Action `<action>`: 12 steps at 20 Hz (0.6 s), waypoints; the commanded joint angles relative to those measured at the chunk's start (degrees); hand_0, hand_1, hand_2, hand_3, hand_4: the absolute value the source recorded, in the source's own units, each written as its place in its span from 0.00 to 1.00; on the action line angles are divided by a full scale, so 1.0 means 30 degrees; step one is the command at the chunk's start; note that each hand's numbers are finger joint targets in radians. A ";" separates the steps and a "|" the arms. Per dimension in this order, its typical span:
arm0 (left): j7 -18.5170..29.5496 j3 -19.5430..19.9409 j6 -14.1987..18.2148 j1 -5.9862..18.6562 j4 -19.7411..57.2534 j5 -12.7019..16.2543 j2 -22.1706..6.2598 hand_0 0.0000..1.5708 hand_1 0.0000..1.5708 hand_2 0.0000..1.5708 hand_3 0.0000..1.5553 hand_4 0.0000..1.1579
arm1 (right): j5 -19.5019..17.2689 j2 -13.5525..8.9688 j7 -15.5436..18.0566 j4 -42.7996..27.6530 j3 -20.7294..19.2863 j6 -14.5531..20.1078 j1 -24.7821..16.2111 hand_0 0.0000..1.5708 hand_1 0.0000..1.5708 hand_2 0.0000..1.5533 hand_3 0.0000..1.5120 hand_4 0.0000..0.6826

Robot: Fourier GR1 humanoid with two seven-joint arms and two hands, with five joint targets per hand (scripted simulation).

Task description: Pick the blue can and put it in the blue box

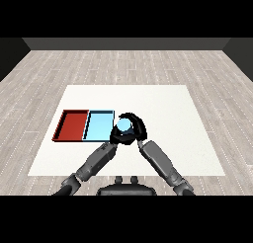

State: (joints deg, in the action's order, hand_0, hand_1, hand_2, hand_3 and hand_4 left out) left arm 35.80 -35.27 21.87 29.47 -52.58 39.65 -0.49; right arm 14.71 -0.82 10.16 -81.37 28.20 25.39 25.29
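The blue can (124, 126) is held just off the right edge of the light blue tray (98, 119), near the tray's front corner. My right hand (138, 127) arches over the can from the right, with its fingers curled round the can's top and far side. My left hand (116, 137) is pressed close against the can's lower left side. The two black hands overlap there, so much of the can is hidden. Whether the can rests on the table or is lifted cannot be told.
A red tray (70, 114) lies directly left of the light blue tray, sharing a wall with it. The white table (163, 108) stretches wide to the right and behind the hands. Wooden floor surrounds the table.
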 commanded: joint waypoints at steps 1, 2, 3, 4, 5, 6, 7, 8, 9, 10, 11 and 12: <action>0.0523 -0.0008 0.0300 0.0244 -0.0184 0.0107 0.0155 1.00 1.00 1.00 0.99 0.97 | -0.1083 0.0029 -0.0881 -0.0112 0.0012 -0.0685 -0.0102 0.00 0.00 0.00 0.00 0.00; 0.0545 -0.0024 0.0303 0.0255 -0.0164 0.0132 0.0155 1.00 1.00 1.00 0.99 0.97 | -0.1303 0.0170 -0.0960 -0.0153 -0.0151 -0.0855 -0.0191 0.00 0.00 0.00 0.00 0.00; 0.0560 -0.0034 0.0303 0.0263 -0.0148 0.0149 0.0155 1.00 1.00 1.00 0.99 0.97 | -0.1448 0.0259 -0.1011 -0.0188 -0.0264 -0.0977 -0.0256 0.00 0.00 0.00 0.00 0.00; 0.1016 0.0158 -0.0482 -0.0833 -0.0464 -0.0537 0.0155 1.00 1.00 1.00 0.99 0.97 | -0.1466 0.0261 -0.1021 -0.0212 -0.0287 -0.1013 -0.0278 0.00 0.00 0.00 0.00 0.00; -0.0202 0.0598 0.0072 -0.1017 -0.1523 -0.1080 0.0156 1.00 1.00 1.00 0.99 0.97 | -0.1385 0.0263 -0.0749 0.0301 -0.1118 -0.1777 -0.0012 0.00 0.00 0.00 0.00 0.00; 0.0715 -0.1748 0.1626 0.1075 -0.0202 0.2146 0.0158 1.00 1.00 1.00 0.98 0.98 | -0.1677 0.0023 -0.3089 -0.1957 -0.0473 -0.0629 0.0077 0.00 0.00 0.00 0.00 0.00; 0.0049 0.0999 -0.0735 -0.0616 -0.0705 -0.0900 -0.0368 1.00 1.00 1.00 0.98 0.98 | -0.1373 0.0263 -0.1576 0.0066 -0.0148 -0.0680 0.0212 0.00 0.00 0.00 0.00 0.00; 0.1593 -0.1407 0.1406 0.0904 0.0750 0.1552 0.0153 1.00 1.00 1.00 0.98 0.98 | -0.1568 0.0265 -0.1054 -0.0893 0.0379 -0.0073 -0.0694 0.00 0.00 0.00 0.00 0.00; 0.0799 0.0472 0.0206 0.0583 0.1095 -0.0027 0.0154 1.00 1.00 1.00 0.98 0.98 | -0.2072 0.0266 -0.1813 -0.1188 -0.0893 -0.0677 -0.0396 0.00 0.00 0.00 0.00 0.00; 0.1146 0.0572 0.0419 0.0761 0.1288 -0.0012 0.0156 1.00 1.00 1.00 0.98 0.98 | -0.1639 -0.0062 -0.0412 -0.1656 -0.0801 -0.1182 -0.2207 0.00 0.00 0.00 0.00 0.00; -0.0607 -0.0043 0.1691 0.1739 -0.0072 0.0741 0.0157 1.00 1.00 1.00 0.98 0.98 | -0.1209 0.0114 0.0046 -0.0783 -0.1633 -0.1825 -0.1364 0.00 0.00 0.00 0.00 0.00; 0.0669 0.0366 0.1247 0.1145 0.1028 0.0559 0.0158 1.00 1.00 1.00 0.98 0.98 | -0.0726 -0.0069 0.0022 -0.0245 -0.2860 -0.2153 -0.0547 0.00 0.00 0.00 0.00 0.00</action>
State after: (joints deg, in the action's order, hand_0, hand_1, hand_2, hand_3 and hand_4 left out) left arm 37.35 -35.12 24.19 31.54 -51.19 40.70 -0.25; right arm 10.84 -0.60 8.10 -83.52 24.65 21.67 23.03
